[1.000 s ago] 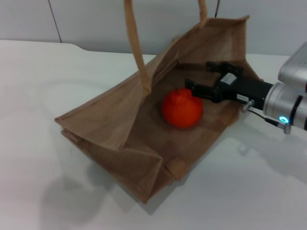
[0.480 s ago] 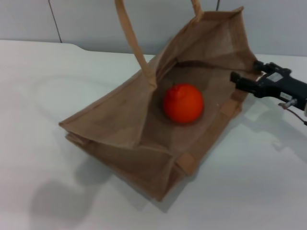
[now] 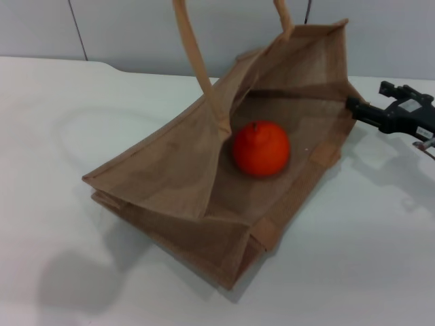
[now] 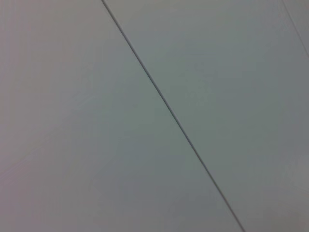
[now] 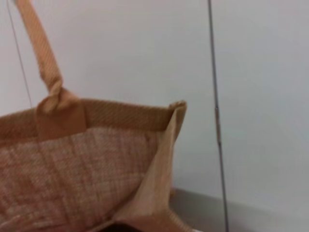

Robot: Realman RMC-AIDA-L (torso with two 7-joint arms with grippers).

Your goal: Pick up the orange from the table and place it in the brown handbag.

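The orange (image 3: pixel 261 148) lies inside the brown handbag (image 3: pixel 170 176), which rests on its side on the white table (image 3: pixel 61 136) with its mouth open toward the right. Its handles (image 3: pixel 197 61) rise at the top of the head view. My right gripper (image 3: pixel 372 100) is open and empty, just outside the bag's mouth at the right edge. The right wrist view shows the bag's rim (image 5: pixel 120 112) and one handle (image 5: pixel 41 53) against the wall. My left gripper is out of view; the left wrist view shows only a plain wall.
A grey panelled wall (image 3: pixel 136 27) runs behind the table. Bare white tabletop lies to the left of the bag and in front of it (image 3: pixel 340 272).
My right gripper has drawn back to the right, out of the bag's mouth, leaving the orange inside. The bag has shifted and settled a little.
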